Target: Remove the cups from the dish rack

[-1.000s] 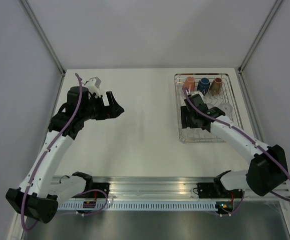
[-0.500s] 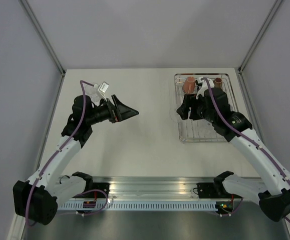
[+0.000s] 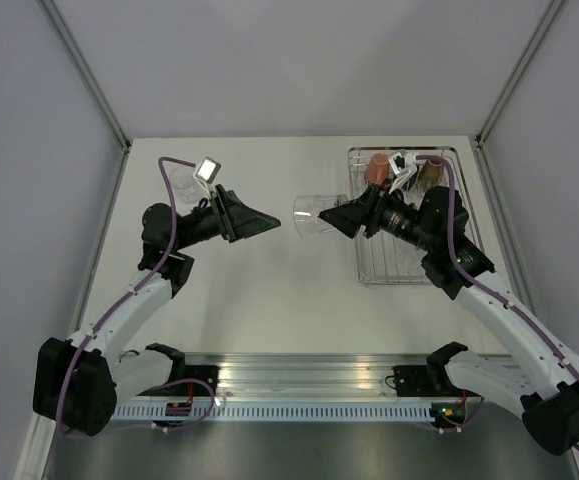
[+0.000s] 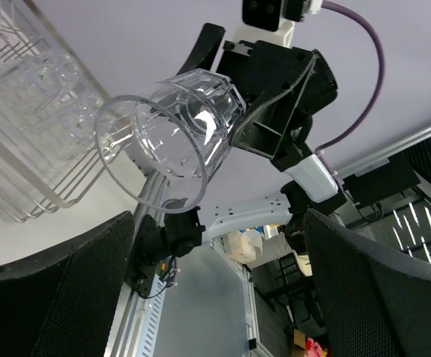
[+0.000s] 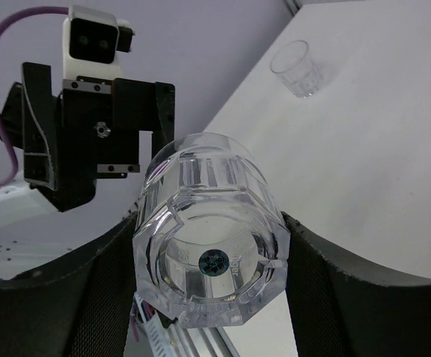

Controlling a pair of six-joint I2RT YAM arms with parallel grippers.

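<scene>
Top external view, left to right. Small clear glass tumbler [image 3: 181, 180] stands upright on the white counter [image 3: 269, 290] at far left, just beyond the left arm.

Left gripper [image 3: 265, 222] is raised over mid-counter, its jaws spread wide with nothing between them. It points right, at the mouth of a second clear faceted glass tumbler [image 3: 312, 213].

That tumbler lies horizontal in the air, mouth to the left, base end pinched in the right gripper [image 3: 341, 216]. A gap separates it from the left gripper.

Rectangular silver wire dish rack [image 3: 409, 280] sits at the far right of the counter. Salmon-orange mug [image 3: 376, 170] and brown mug [image 3: 432, 173] sit in its far row. Right arm crosses above the rack.

Left wrist view: the held tumbler's open mouth faces the camera. Several clear tumblers [image 4: 48, 111] sit in the rack at upper left.

Right wrist view: both fingers [image 5: 103, 297] press the held tumbler's sides near its base.
</scene>
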